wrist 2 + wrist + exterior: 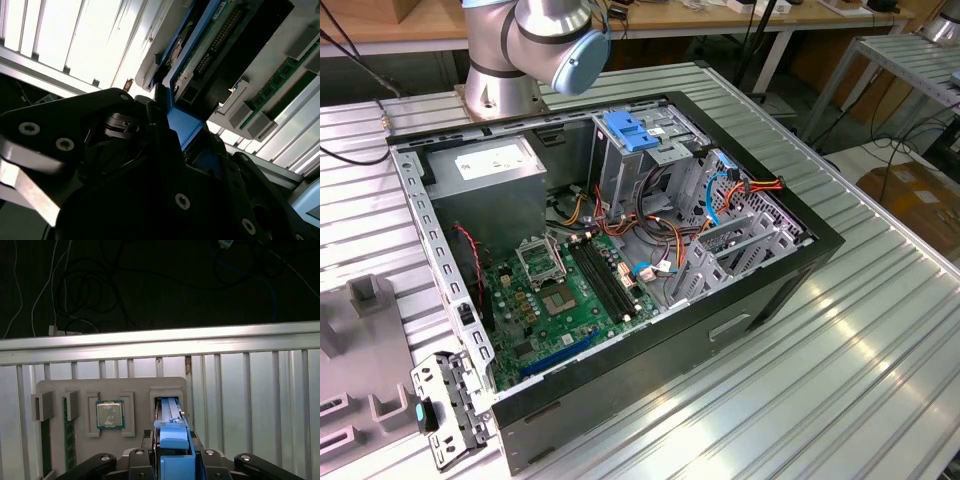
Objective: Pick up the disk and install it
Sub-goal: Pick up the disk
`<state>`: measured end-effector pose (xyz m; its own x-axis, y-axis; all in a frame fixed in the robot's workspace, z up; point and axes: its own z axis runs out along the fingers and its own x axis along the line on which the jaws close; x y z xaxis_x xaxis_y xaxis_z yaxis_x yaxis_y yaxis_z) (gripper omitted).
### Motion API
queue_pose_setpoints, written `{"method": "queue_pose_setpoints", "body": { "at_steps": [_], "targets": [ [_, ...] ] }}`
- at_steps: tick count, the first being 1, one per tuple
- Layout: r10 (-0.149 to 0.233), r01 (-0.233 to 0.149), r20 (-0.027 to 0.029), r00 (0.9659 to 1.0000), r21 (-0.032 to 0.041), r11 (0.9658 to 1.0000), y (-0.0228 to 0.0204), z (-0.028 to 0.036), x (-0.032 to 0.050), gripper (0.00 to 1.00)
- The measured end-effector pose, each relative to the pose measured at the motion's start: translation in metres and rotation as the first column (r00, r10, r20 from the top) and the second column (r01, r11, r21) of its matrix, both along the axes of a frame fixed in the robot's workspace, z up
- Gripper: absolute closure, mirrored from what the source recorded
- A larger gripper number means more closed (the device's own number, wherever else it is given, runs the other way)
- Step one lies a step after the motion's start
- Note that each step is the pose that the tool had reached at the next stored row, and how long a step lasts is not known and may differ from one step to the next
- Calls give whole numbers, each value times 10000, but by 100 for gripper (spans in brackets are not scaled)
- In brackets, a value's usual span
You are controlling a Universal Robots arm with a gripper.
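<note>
The disk [170, 412] stands on edge in a slot of a grey holder tray [135, 385], its light-blue rail [173, 440] turned toward the camera. My gripper [172, 456] straddles that rail, a black finger [142, 460] pressed on either side, shut on the disk. In the second wrist view the disk [200, 55] shows its circuit-board face and blue rail [182, 120], running out from between the gripper's [167, 131] black fingers. The open computer case [800, 270] lies on the table in the exterior view, with the arm's base [520, 60] behind it.
The holder tray also carries a processor chip [110, 415] and memory sticks [69, 435]. Inside the case are a green motherboard [570, 290], a metal drive cage with a blue latch [630, 135], a grey power supply [490, 165] and loose cables [720, 190]. Slatted aluminium table [840, 370].
</note>
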<state>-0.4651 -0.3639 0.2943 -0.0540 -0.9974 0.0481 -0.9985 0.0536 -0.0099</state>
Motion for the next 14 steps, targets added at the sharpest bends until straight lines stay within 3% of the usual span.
{"method": "queue_pose_setpoints", "body": {
  "at_steps": [5,11,14],
  "targets": [
    [7,-7,0,10000,0,10000,0,0,0,63],
    [6,-6,3,10000,1,10000,0,43,0,63],
    [7,-7,-4,10000,-2,10000,0,-33,-2,63]
  ]
}}
